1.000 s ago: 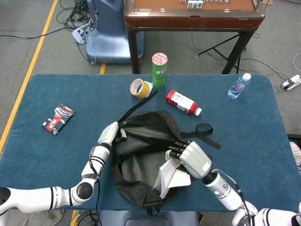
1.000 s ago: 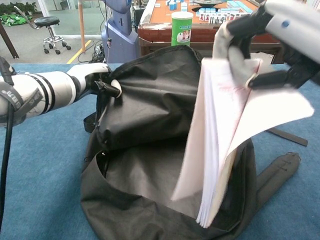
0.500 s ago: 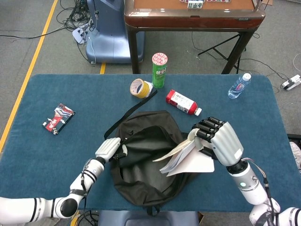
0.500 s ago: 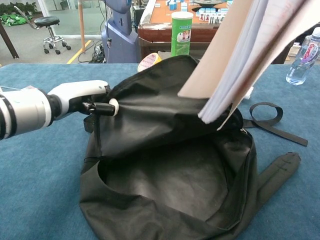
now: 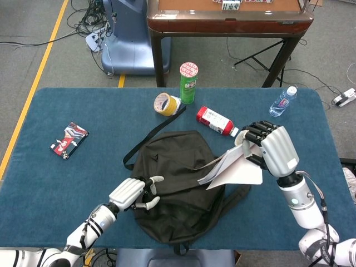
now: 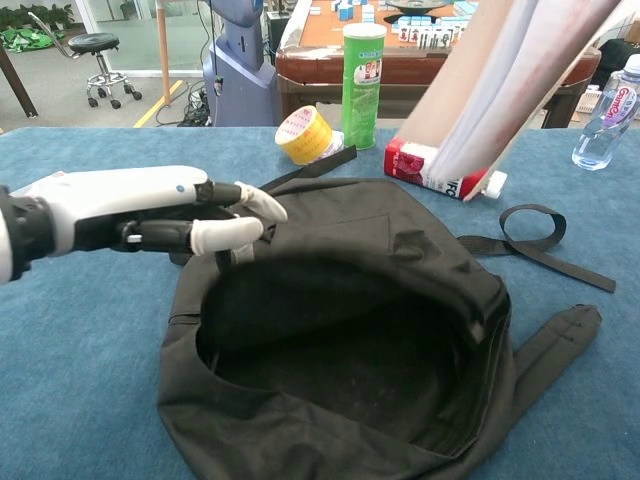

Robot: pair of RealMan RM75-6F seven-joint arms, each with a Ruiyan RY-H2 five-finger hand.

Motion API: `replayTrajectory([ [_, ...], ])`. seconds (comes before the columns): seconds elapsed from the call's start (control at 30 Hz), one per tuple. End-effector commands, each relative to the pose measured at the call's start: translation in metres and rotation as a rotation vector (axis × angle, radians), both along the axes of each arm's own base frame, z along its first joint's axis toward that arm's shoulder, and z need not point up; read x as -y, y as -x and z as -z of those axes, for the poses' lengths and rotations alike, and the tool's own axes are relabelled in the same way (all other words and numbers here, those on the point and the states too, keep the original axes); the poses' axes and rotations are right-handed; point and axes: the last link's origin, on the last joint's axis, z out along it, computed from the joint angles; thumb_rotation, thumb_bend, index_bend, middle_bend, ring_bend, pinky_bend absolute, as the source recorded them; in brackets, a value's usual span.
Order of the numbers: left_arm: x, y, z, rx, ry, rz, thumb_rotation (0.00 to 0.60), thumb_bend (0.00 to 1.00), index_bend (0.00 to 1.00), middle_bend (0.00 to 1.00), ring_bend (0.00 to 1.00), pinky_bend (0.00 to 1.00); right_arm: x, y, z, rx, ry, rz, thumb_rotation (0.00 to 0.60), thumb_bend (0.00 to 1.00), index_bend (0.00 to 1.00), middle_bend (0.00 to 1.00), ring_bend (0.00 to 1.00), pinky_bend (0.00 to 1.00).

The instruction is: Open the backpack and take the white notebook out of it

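white notebook [image 6: 520, 80] cut off by chest view's top edge, right hand [image 5: 272, 149] unseen there

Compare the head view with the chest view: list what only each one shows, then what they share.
Only the head view shows the right hand gripping the white notebook, lifted clear of the backpack, plus the small printed packet on the table's left part. Only the chest view looks into the backpack's dark open mouth, where no contents can be made out. Both show the left hand, fingers apart by the bag's edge and holding nothing, the green canister, the yellow tape roll, the red bottle and the water bottle.
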Motion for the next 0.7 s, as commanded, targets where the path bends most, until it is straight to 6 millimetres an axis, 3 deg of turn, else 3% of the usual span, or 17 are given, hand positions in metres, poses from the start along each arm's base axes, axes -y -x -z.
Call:
replayTrajectory([
  [0.03,0.01,-0.001,-0.012,0.021,-0.018,0.02,0.12,0.38,0.15,0.4,0.36,0.2,0.014,-0.001,0.016,-0.011,-0.031,0.028,0.6,0.62,0.74,0.61,0.54,0.58],
  [0.23,0.012,0.001,-0.023,0.029,-0.051,0.023,0.119,0.38,0.14,0.39,0.36,0.2,0.04,-0.016,0.052,-0.037,-0.032,0.027,0.6,0.62,0.74,0.61,0.54,0.58],
  [0.5,0.005,0.013,-0.03,0.037,-0.076,-0.038,0.12,0.37,0.13,0.38,0.35,0.2,0.051,-0.04,0.116,0.013,-0.062,-0.012,0.6,0.6,0.74,0.61,0.54,0.58],
  [0.63,0.004,0.019,-0.031,0.038,-0.077,-0.06,0.118,0.37,0.13,0.38,0.35,0.2,0.047,-0.034,0.146,-0.011,-0.127,-0.013,0.6,0.58,0.74,0.58,0.52,0.56],
  [0.7,0.004,0.023,-0.032,0.035,-0.078,-0.07,0.12,0.37,0.13,0.38,0.35,0.2,0.043,-0.02,0.158,-0.08,-0.198,0.002,0.6,0.54,0.71,0.54,0.48,0.52],
])
